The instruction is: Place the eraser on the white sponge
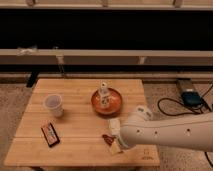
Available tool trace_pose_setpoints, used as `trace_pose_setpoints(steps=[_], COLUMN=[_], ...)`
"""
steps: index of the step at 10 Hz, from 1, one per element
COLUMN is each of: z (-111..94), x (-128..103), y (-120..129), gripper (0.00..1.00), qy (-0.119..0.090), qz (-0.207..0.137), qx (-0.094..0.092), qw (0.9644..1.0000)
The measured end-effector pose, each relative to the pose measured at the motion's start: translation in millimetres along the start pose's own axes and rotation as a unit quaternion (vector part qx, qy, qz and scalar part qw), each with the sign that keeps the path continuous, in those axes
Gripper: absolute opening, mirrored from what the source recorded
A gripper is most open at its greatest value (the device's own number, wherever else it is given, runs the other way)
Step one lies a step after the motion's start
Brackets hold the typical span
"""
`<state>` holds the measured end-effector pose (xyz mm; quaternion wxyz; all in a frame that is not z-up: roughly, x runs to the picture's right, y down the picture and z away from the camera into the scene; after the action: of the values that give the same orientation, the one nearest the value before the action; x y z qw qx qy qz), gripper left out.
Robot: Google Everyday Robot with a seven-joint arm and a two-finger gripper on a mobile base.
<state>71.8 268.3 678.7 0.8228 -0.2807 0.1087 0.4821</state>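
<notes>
my gripper [115,130] hangs over the near part of the square wooden table [80,120], jaws apart and holding nothing. the small flat black eraser with a red-orange label [50,134] lies well apart from my jaws, towards the view's left. the small off-white rectangular sponge [116,147] sits just beside them, next to a slim red tool [107,138]. my bulky white arm [165,132] hides part of my fingers, so their tips are hard to make out.

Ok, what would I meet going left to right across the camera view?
Eraser, orange bowl, cabled box on the floor. The gripper, near the table's front edge, overlaps the bowl sideways, so it's left out.
</notes>
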Motion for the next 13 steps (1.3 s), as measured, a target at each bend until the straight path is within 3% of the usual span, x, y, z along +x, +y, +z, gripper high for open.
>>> trace_pose_setpoints(steps=[3,6,9,13], z=[-17,-35,-31,-10], x=[-38,-82,-121,-171], y=[67,151,205,264], gripper=[0.80,0.80,0.80,0.80], qy=[-0.025,-0.046,-0.047,-0.032], qz=[-0.071,-0.151,-0.199,-0.237], qx=[0.003,0.011,0.020,0.026], qw=[0.9971,0.9874,0.9787,0.9705])
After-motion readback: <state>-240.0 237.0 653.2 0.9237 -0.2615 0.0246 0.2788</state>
